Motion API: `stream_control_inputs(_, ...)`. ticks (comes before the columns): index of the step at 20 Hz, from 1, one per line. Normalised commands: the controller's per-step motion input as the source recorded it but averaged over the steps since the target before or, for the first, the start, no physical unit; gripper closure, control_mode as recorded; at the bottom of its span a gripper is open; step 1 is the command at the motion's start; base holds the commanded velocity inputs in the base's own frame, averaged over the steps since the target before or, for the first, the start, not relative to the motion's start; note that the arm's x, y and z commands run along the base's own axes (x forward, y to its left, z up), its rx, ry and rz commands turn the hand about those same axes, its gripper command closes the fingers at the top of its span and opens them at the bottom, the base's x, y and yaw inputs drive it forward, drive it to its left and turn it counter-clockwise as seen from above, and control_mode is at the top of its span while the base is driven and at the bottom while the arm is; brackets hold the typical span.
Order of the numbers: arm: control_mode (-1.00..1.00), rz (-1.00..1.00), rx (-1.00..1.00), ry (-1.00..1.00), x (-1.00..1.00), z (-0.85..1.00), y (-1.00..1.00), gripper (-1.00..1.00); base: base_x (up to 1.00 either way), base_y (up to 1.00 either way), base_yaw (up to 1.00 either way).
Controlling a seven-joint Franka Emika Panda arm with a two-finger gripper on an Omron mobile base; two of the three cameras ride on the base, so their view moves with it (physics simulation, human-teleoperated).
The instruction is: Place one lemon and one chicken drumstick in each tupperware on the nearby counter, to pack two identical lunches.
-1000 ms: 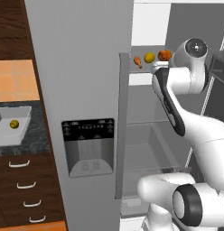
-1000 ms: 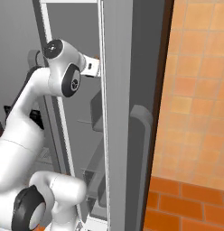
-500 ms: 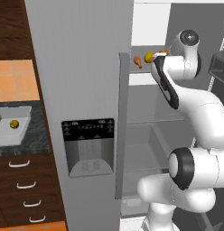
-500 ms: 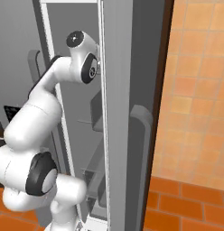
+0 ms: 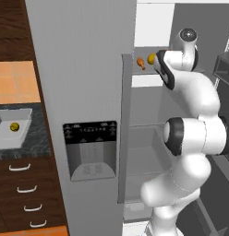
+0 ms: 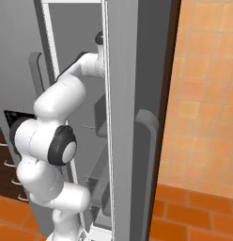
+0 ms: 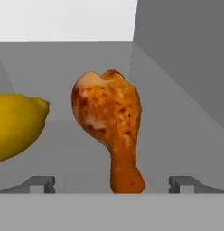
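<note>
In the hand view a browned chicken drumstick (image 7: 114, 122) lies on a grey fridge shelf, thick end away from me. Its thin end sits between the two fingertips of my open gripper (image 7: 111, 184). A yellow lemon (image 7: 14, 126) rests just to the left of it. In the left base view my arm reaches to the upper fridge shelf, where a drumstick (image 5: 141, 62) and a lemon (image 5: 151, 58) show just left of the hand. Far left, a light-grey tupperware (image 5: 8, 140) on the black counter (image 5: 28, 150) holds a lemon (image 5: 14, 126).
The tall grey fridge door (image 5: 84, 92) with its dispenser panel (image 5: 91, 150) stands between the shelf and the counter. The other open door (image 6: 132, 117) closes in the arm's right side. Brown drawers (image 5: 24, 193) sit under the counter. An orange tiled wall (image 6: 203, 94) is on the right.
The arm has swung deeper into the fridge, and its hand has closed in on the upper shelf's food. The jaws stayed wide open.
</note>
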Motion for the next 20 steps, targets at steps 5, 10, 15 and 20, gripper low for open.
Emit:
stream_control_inputs(5,-1.00,0.00,0.00,0.04,0.71,-0.24,-0.32,-1.00,0.00,0.00,0.00)
stream_control_inputs(10,-1.00,0.01,0.00,0.01,0.71,-0.42,-0.06,-1.00,0.00,0.00,0.00)
stream_control_inputs(15,-1.00,0.00,-0.07,0.00,0.08,-0.85,0.17,1.00,0.00,0.00,0.00)
stream_control_inputs(20,-1.00,0.00,-0.05,0.00,0.03,-0.68,0.39,1.00,0.00,0.00,0.00)
